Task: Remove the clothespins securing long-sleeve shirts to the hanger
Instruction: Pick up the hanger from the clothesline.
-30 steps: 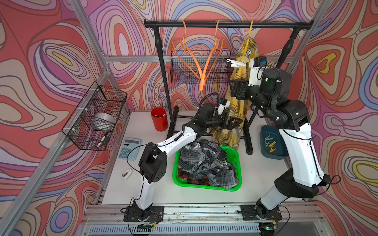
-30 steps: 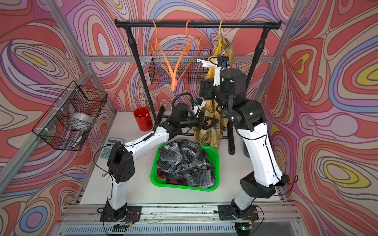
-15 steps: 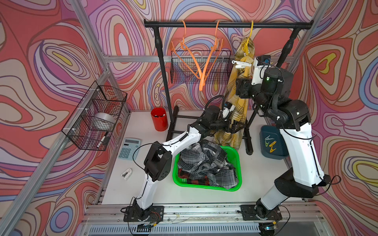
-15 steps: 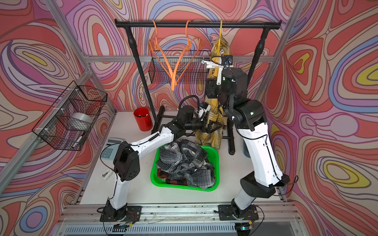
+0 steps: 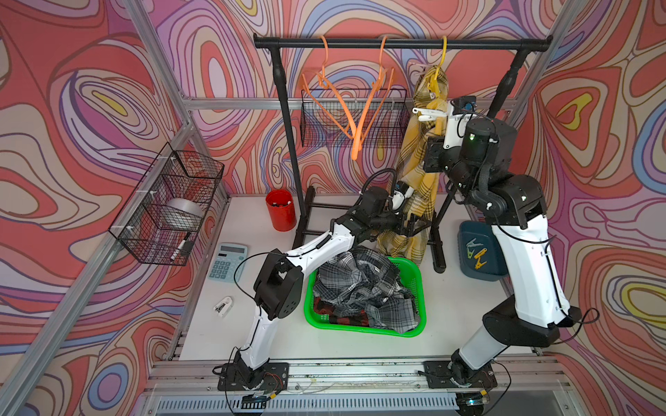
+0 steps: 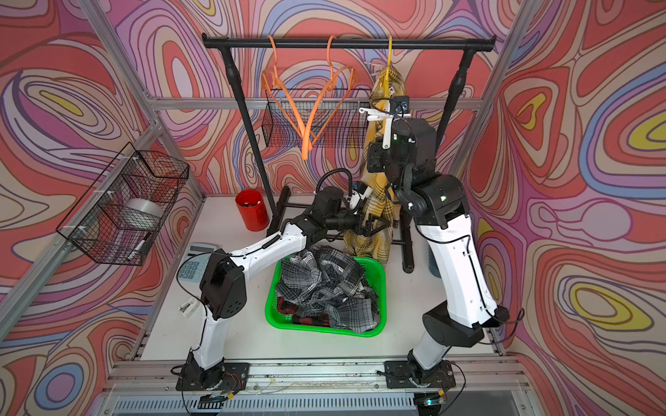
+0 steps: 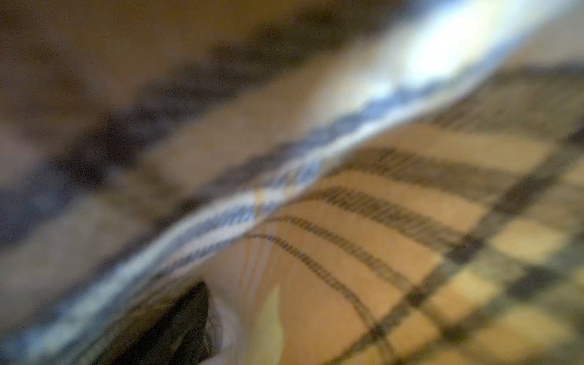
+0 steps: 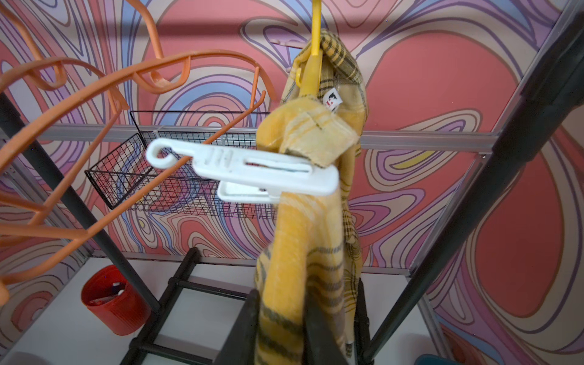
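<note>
White table [image 5: 324, 347]: red cup [image 5: 281, 212] near far edge; calculator [image 5: 227, 261] and stapler [image 5: 223, 306] along left edge; green laundry basket [image 5: 360, 329] mid-table; blue bin [image 5: 465, 248] at right edge; garment rack foot [image 5: 438, 252] beside it.

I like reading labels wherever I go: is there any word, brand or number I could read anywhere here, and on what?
No text here can be read.
On the yellow plaid shirt, the neck label: red and black marks, too blurred to read.
On the calculator: keys too small to read.
</note>
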Available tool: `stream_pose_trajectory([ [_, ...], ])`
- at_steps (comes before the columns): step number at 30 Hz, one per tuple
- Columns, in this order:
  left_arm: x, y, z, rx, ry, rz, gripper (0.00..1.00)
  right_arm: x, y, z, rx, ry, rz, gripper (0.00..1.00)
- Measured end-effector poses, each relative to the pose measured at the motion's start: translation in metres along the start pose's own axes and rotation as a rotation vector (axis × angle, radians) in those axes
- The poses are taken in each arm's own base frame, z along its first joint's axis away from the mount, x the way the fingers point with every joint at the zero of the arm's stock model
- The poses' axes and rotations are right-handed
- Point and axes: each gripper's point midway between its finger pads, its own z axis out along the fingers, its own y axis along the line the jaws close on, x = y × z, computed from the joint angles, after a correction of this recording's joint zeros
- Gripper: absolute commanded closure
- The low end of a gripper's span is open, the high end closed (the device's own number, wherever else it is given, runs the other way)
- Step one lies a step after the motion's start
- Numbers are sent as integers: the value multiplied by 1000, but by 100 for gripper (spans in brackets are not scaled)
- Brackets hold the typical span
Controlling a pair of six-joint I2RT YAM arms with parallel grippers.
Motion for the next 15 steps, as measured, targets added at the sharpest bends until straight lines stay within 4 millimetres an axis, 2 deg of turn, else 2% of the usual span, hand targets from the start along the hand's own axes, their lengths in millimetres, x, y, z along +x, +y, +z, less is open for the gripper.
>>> stream_pose_trajectory([
  [4,1,4,0,-21,0,14,13,0,-2,0,7,-1,-4,100],
  [8,1,12,-10,-49,-9,4,13,0,-3,1,10,0,-8,100],
  [11,-4,23,-32,-71,-43,-25,12,-2,-2,1,5,-7,-8,100],
  [15,-25,42,-71,-123,-120,-42,12,-5,0,2,-11,-21,-8,100],
])
